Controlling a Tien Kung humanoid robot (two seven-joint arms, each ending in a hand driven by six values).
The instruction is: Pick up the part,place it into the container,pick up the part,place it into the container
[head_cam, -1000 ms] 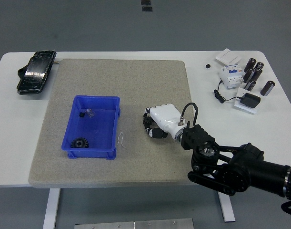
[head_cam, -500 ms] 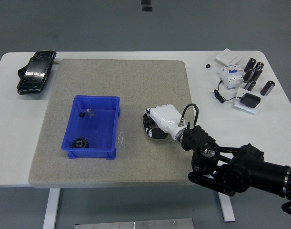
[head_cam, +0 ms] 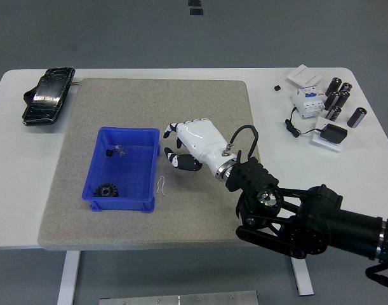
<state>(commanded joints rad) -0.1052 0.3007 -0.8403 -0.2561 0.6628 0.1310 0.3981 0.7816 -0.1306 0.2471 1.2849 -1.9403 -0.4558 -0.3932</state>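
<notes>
One right hand (head_cam: 188, 145) curls beside the blue container (head_cam: 122, 169); any held part is hidden.

High head view over table (head_cam: 181, 75)

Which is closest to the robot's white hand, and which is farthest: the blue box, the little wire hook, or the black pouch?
From the right hand:
1. Blue box, its near wall right beside the fingertips.
2. Little wire hook, just below-left on the mat.
3. Black pouch, far-left corner.
</notes>
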